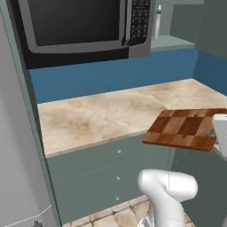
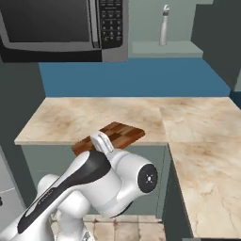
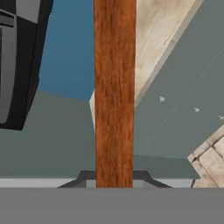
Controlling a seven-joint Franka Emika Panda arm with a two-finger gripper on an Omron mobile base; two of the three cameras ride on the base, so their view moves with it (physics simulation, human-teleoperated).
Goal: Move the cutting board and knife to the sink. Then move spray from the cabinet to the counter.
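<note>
Gripper (image 3: 114, 183) apparently clamps cutting board (image 1: 186, 128) above counter (image 1: 97, 117) edge.

Black-and-silver microwave (image 1: 80, 24) mounted high, blue backsplash (image 2: 132, 77) beneath, tiled floor (image 1: 119, 216) (beige) — grey-green drawer fronts (image 1: 106, 175)

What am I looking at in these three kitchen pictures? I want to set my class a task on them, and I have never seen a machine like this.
It is a computer-drawn kitchen with a white robot arm on a driving base. Two pictures come from cameras on the base, behind the arm to its left and right. The third comes from a camera on the hand, looking along the gripper.

The gripper is shut on a checkered wooden cutting board, held in the air, partly past the front edge of the beige counter. In the hand picture you see the board edge-on, as a brown strip.

Above the counter hangs a microwave. Beside it, on an open shelf, stands a small grey spray bottle.
</note>
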